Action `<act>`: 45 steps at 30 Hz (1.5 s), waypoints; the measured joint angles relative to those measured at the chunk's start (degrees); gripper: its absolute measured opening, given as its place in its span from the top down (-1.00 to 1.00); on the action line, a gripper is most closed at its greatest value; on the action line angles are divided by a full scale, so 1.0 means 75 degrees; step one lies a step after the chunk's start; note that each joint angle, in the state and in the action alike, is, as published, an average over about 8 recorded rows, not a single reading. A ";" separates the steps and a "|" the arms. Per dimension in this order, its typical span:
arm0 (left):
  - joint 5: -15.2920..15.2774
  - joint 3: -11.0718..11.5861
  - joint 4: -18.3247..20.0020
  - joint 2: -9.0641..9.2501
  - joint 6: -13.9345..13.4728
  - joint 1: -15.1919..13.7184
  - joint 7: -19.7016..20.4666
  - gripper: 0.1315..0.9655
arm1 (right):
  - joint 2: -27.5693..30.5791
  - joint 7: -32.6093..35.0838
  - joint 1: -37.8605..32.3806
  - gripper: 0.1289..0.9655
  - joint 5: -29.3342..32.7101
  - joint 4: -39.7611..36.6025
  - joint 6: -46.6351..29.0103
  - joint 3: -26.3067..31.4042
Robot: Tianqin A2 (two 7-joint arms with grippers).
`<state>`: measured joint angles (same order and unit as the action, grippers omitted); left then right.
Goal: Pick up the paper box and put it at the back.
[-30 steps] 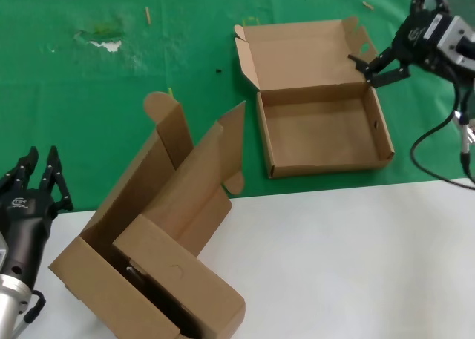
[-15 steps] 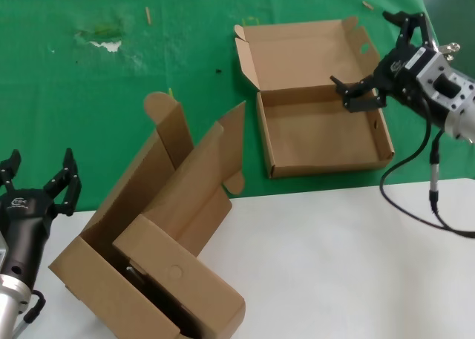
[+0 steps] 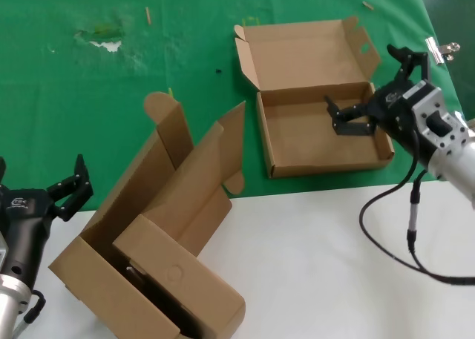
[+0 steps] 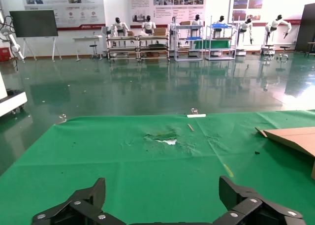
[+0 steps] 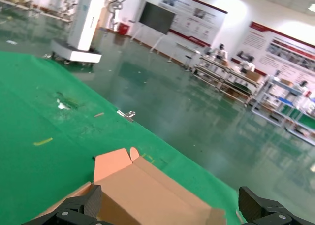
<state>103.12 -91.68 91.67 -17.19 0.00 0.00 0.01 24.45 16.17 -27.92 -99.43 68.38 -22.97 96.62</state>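
The paper box [image 3: 319, 131] lies open on the green cloth, its lid [image 3: 297, 53] folded flat behind it. My right gripper [image 3: 365, 87] is open and hangs over the box's back right corner, one finger [image 3: 349, 120] above the tray and the other beyond the right wall. In the right wrist view the box [image 5: 147, 195] fills the space between the spread fingers of that gripper [image 5: 172, 212]. My left gripper [image 3: 37, 183] is open and empty at the near left; in its own view the left gripper [image 4: 162, 205] faces bare green cloth, with a box edge [image 4: 295, 136] far off.
A bigger brown carton [image 3: 148, 213] with tall rounded flaps stands near left of centre, holding a smaller brown box with a circle outline [image 3: 178, 268]. The near half of the table is white [image 3: 334, 265]. A metal clip [image 3: 441, 50] lies by the right edge.
My right gripper has come down and nearer, from beside the lid's right edge to over the box's back right corner. My left gripper has opened wider.
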 joint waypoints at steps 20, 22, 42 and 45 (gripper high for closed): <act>0.0002 0.0000 0.0000 0.0000 0.0000 0.0000 0.0000 -0.96 | -0.0584 -0.1299 0.2246 -1.00 -0.0298 0.1871 0.1844 -0.0398; 0.0002 0.0000 0.0000 0.0000 0.0000 0.0000 0.0000 -0.99 | -0.0643 -0.1430 0.2473 -1.00 -0.0328 0.2060 0.2032 -0.0438; 0.0001 0.0000 0.0000 0.0000 0.0000 0.0000 -0.0001 -1.00 | -0.0894 -0.1992 0.3439 -1.00 -0.0456 0.2870 0.2830 -0.0610; 0.0001 0.0000 0.0000 0.0000 0.0000 0.0000 -0.0001 -1.00 | -0.0894 -0.1992 0.3439 -1.00 -0.0456 0.2870 0.2830 -0.0610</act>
<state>103.13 -91.67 91.67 -17.19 0.00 0.00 0.00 17.74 1.22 -2.12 -102.85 89.91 -1.74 92.05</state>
